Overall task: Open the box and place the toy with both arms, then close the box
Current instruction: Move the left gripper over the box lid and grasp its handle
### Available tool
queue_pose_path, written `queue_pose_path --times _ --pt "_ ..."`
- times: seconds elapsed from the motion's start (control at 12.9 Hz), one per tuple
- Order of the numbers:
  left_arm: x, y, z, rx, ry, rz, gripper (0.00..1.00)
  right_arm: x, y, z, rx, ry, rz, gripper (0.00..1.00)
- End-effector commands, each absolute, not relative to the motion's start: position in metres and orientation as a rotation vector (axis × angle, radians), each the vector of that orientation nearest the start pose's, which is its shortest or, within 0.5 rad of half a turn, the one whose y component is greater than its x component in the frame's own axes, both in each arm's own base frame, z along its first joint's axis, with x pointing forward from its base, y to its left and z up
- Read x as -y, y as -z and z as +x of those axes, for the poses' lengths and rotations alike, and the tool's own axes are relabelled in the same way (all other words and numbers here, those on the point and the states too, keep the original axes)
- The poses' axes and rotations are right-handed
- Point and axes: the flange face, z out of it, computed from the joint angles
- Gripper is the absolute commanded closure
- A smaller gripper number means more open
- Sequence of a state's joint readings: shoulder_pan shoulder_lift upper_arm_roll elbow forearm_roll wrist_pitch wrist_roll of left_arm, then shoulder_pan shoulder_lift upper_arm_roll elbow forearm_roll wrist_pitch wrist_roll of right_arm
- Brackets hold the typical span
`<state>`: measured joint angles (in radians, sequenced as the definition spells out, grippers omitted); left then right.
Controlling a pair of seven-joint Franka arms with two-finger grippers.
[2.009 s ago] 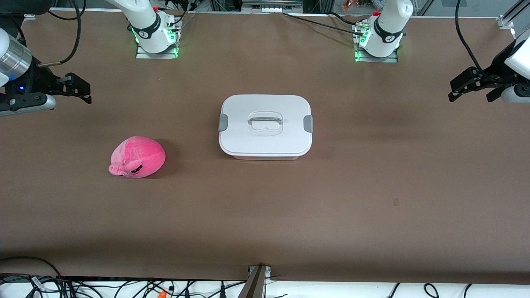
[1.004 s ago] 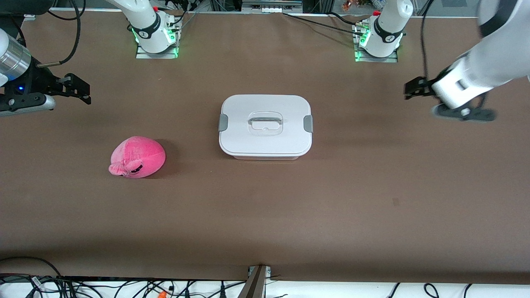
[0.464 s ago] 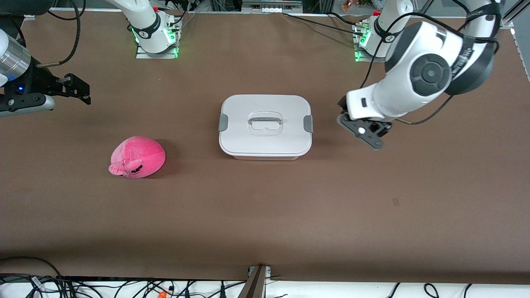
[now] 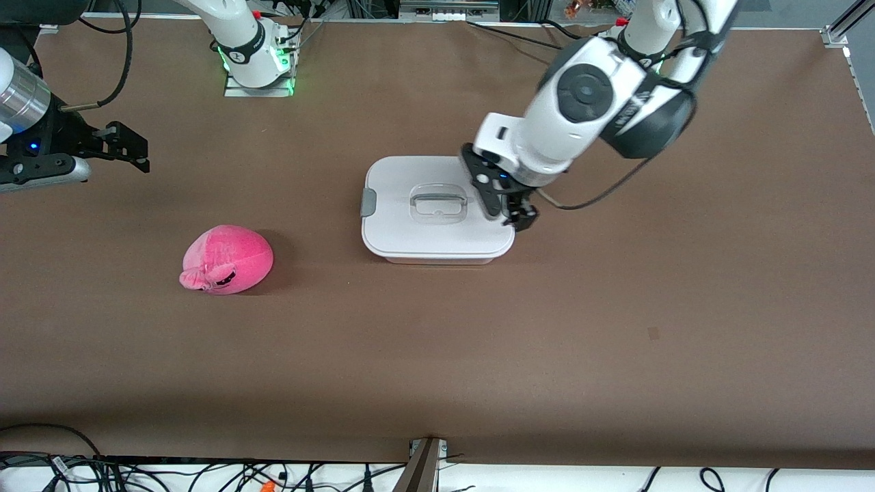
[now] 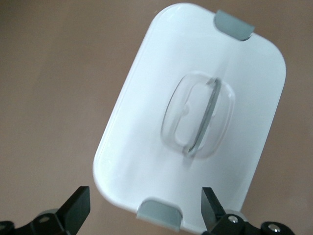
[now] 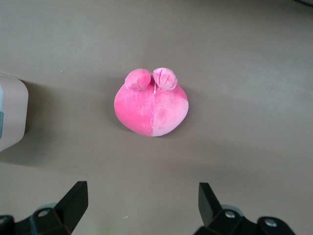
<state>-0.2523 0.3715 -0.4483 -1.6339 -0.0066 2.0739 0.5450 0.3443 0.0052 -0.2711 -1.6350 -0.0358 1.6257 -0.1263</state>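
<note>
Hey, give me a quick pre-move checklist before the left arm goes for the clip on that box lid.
1. Left gripper open: ok, fingers spread wide in its wrist view.
2. Left gripper over the clip at the left arm's end of the box: ok.
3. Lid seated flat, both clips down: ok, as far as can be seen.
4. Toy apart from the box, on the table toward the right arm's end: ok.
5. Right gripper open and waiting above the table: ok.
6. Fingers low enough to catch the clip: not yet.
</note>
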Motion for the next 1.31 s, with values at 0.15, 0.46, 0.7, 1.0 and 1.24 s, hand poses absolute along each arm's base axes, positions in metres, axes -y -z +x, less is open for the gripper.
queue_pose_path --times 0.15,0.46,0.7,1.0,1.24 --pt "0.449 -0.372 0.494 -2.034 0.304 -2.515 0.0 -0.037 -0.602 0.56 0.321 -0.009 -3.171 0.0" --pt "0.458 -0.358 0.492 -2.047 0.319 -2.506 0.43 -0.036 -0.602 0.561 0.319 -0.009 -3.172 0.0" --pt "0.472 -0.35 0.478 -2.072 0.291 -2.499 0.61 -0.036 -0.601 0.561 0.319 -0.011 -3.172 0.0" --pt "0.47 -0.347 0.48 -2.065 0.279 -2.507 0.99 -0.037 -0.599 0.562 0.319 -0.013 -3.173 0.0" --pt "0.467 -0.355 0.483 -2.073 0.286 -2.49 1.0 -0.036 -0.599 0.562 0.316 -0.021 -3.173 0.0"
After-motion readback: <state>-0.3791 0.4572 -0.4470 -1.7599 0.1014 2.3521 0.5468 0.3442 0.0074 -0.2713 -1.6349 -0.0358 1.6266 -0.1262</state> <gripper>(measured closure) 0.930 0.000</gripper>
